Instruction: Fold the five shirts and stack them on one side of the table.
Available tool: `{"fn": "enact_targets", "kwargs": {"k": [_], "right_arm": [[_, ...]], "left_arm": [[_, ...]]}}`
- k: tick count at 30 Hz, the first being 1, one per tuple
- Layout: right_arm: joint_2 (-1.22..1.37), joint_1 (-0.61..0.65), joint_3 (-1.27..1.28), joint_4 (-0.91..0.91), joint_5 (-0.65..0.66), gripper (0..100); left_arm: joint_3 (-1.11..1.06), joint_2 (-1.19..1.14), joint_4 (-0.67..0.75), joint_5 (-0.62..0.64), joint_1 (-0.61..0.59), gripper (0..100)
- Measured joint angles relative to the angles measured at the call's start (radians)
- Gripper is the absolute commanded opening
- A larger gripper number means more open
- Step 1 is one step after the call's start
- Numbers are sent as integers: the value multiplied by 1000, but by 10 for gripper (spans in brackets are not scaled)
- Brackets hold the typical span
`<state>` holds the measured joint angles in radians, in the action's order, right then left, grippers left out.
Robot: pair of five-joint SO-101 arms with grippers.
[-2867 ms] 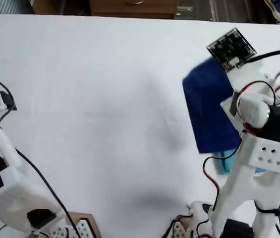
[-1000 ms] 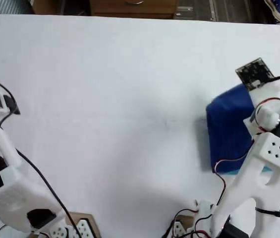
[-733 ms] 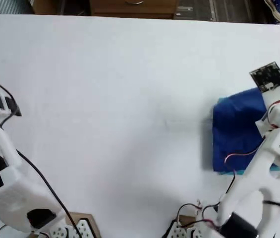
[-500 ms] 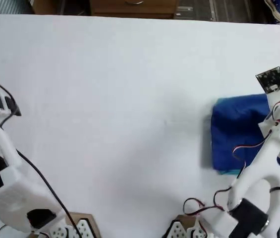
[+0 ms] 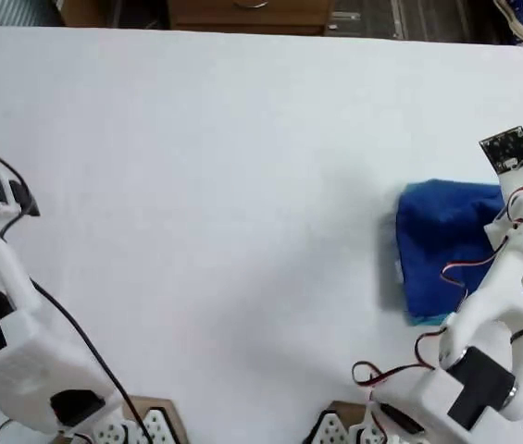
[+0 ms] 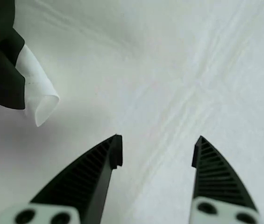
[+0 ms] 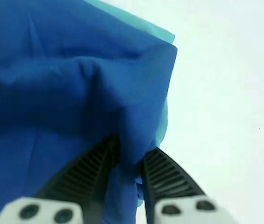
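Ridge of blue shirt (image 7: 66, 79) tight inside right hand (image 7: 131, 157)

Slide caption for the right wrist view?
Right end effector pinches a fold of the blue shirt lying over a teal shirt on the white table.

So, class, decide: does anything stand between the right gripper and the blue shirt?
Nothing visible does. The right gripper is shut on a fold of the blue shirt, which lies over teal fabric.
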<state>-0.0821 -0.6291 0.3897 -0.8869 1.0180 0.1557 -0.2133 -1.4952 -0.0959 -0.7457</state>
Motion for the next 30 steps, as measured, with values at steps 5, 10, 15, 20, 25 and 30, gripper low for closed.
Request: {"fn": "enact_targets", "kwargs": {"k": [5,10,15,20,25,30], "right_arm": [[57,-31,0,37,0,89],[71,-44,0,40,0,229],[71,-46,-3,40,-51,230],[48,-57,-55,26,-187,206],[-57,-55,-61,-199,-190,130],[-143,-81,-63,-282,-190,102]], "left_arm": [[0,0,0,0,0,264],[-2,0,0,0,0,264],[-2,0,0,0,0,264],[-2,0,0,0,0,264],[-2,0,0,0,0,264],[-2,0,0,0,0,264]]}}
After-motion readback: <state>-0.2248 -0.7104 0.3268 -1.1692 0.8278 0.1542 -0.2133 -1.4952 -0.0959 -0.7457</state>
